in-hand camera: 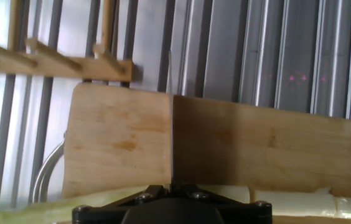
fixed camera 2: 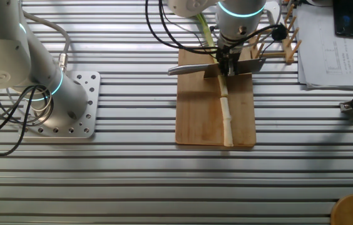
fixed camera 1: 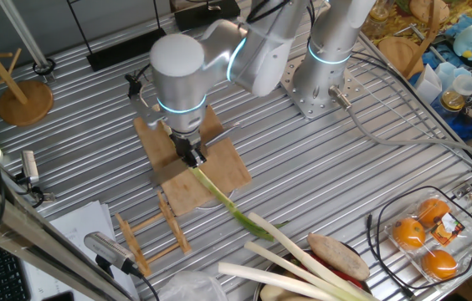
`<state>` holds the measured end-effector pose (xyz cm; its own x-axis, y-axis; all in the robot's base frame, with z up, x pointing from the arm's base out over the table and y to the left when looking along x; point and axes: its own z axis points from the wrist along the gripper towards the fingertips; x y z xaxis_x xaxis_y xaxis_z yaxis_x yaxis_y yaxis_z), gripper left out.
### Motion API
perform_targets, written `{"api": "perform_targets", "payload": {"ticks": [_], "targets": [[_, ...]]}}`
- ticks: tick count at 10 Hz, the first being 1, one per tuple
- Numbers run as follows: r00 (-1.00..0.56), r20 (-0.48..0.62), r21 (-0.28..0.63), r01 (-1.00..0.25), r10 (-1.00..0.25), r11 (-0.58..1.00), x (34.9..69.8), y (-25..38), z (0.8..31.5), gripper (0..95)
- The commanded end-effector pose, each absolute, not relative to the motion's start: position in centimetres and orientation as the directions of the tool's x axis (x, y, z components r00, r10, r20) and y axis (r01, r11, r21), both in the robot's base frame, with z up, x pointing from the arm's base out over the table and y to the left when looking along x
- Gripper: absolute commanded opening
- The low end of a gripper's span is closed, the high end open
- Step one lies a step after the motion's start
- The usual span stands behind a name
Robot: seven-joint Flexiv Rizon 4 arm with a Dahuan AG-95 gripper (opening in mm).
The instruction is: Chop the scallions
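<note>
One long scallion (fixed camera 2: 226, 119) lies lengthwise on the wooden cutting board (fixed camera 2: 195, 119), pale on the board and running off its edge into green leaf (fixed camera 1: 219, 196). My gripper (fixed camera 2: 230, 62) stands over the board's rack-side end, right above the stalk, shut on a knife (fixed camera 2: 192, 69) whose blade lies across the scallion. In the hand view the blade (in-hand camera: 171, 118) shows edge-on as a thin line coming out between the jaws of the gripper (in-hand camera: 172, 194), with the board (in-hand camera: 119, 143) beyond it and the pale stalk (in-hand camera: 300, 202) along the bottom.
A wooden rack (fixed camera 2: 276, 44) sits just past the board's end. Thicker cream stalks (fixed camera 1: 286, 259) lie near the table's edge beside a clear plastic pack of oranges (fixed camera 1: 424, 238). A second arm's base (fixed camera 2: 64, 103) is bolted down beside the board. Papers (fixed camera 2: 333, 44) lie at a corner.
</note>
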<state>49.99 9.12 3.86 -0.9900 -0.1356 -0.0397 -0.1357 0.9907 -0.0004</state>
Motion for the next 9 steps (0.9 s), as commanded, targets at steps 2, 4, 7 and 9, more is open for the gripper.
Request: {"api": "perform_targets", "payload": {"ticks": [2,4,7,9], "targets": [[-0.991,-0.005,0.006,-0.134,-0.134,0.991,49.9,9.2,0.8,0.0],[-0.989,0.012,-0.003,-0.145,-0.145,0.989,49.4,9.0,0.8,0.0],[-0.988,0.045,0.011,-0.145,-0.145,0.989,48.7,8.9,1.4,0.0],[-0.988,0.049,0.012,-0.143,-0.143,0.99,48.4,8.8,1.2,0.0]]}}
